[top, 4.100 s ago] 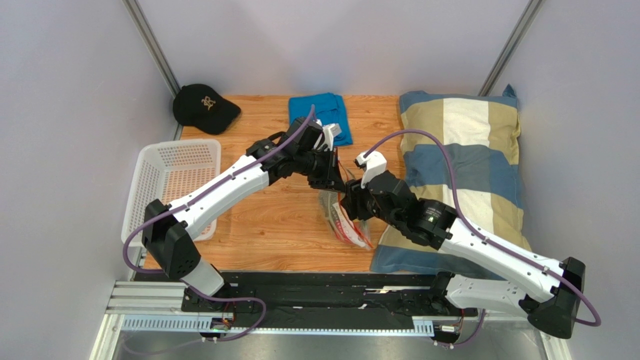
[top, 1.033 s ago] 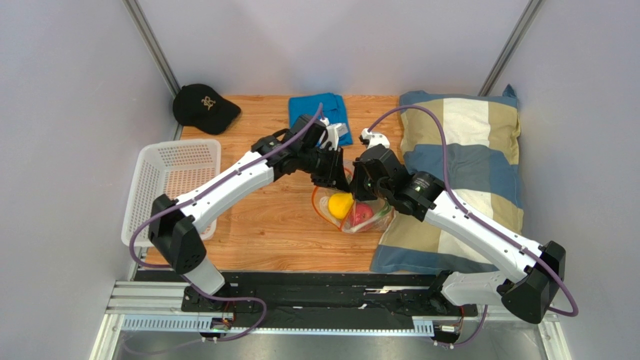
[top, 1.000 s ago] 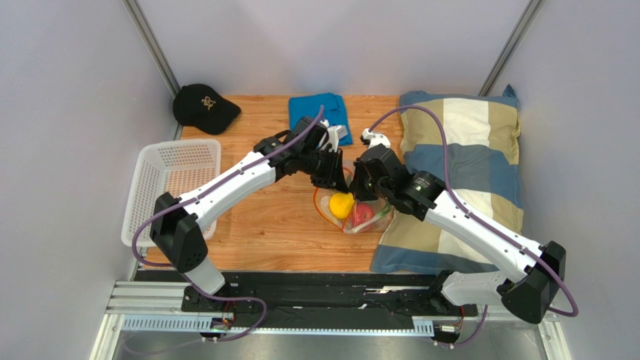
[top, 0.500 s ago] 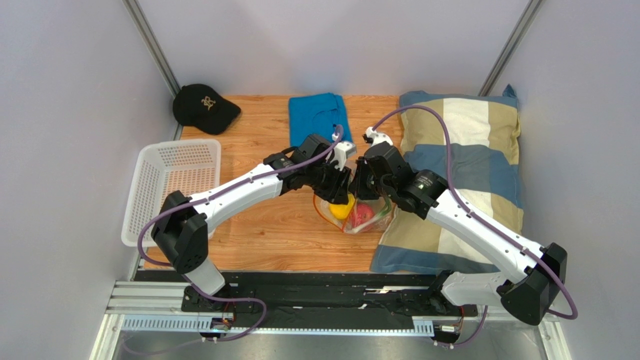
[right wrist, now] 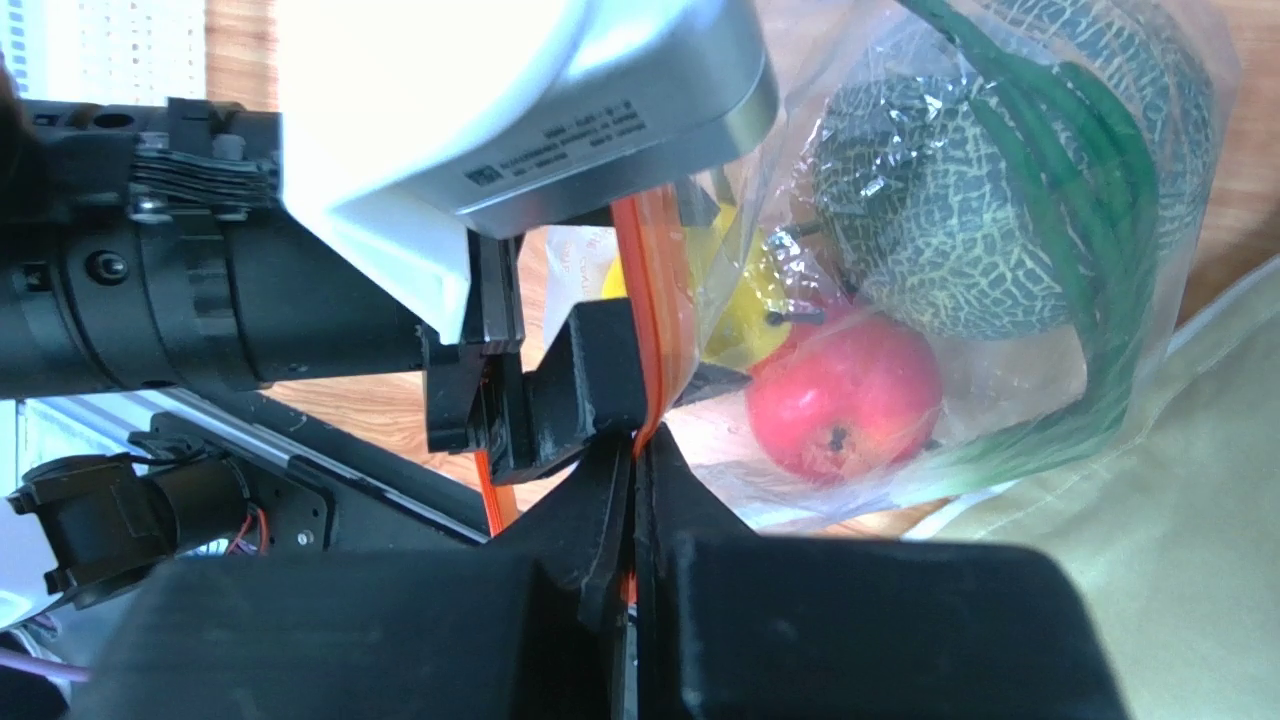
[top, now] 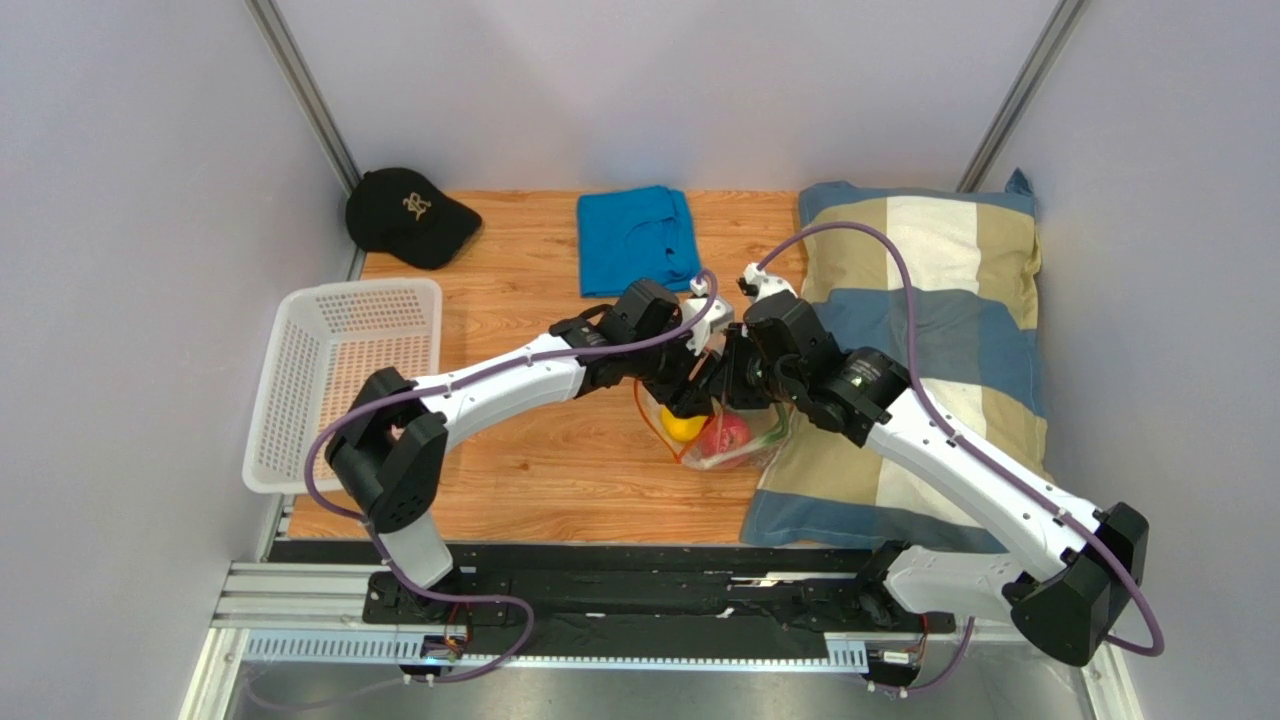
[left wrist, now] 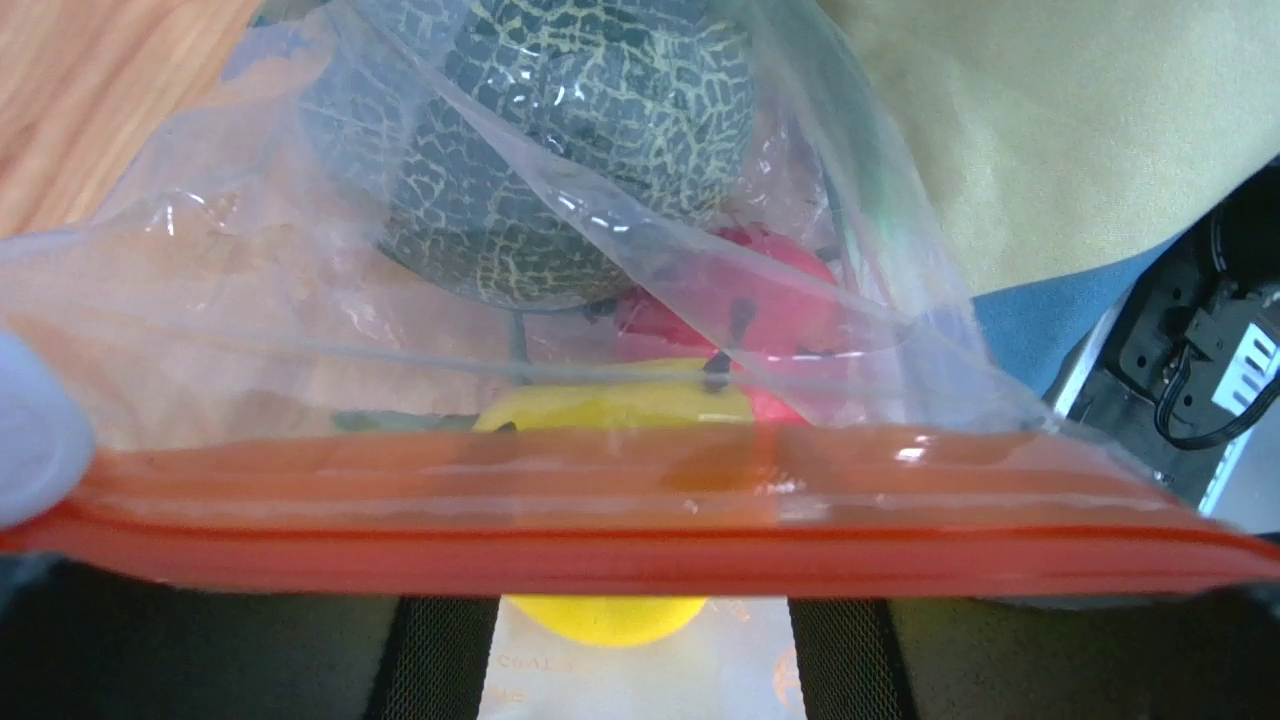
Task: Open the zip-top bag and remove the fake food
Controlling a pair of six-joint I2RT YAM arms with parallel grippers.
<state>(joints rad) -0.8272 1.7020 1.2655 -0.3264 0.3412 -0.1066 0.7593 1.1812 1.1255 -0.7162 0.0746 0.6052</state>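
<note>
Right gripper (right wrist: 634,450) clamps the zip-top bag (left wrist: 226,330) by its orange strip (left wrist: 601,518)!
Left gripper (left wrist: 594,660) spread wide at the mouth; yellow fruit (left wrist: 609,618) inside, nine o'clock of the red fruit (left wrist: 751,300).

The white-and-black left arm (top: 496,375) is stretched from its base at the near edge up and to the right, with the elbow raised and the wrist tipped downward. The left pincer (top: 693,399) is held with its fingers apart. The white-and-black right arm (top: 962,465) is reached up and to the left from its base, so that the two wrists are set close together. The right pincer (right wrist: 636,458) is pressed closed on the orange-red zip strip of the crinkly clear plastic zip-top bag (right wrist: 1037,345).
</note>
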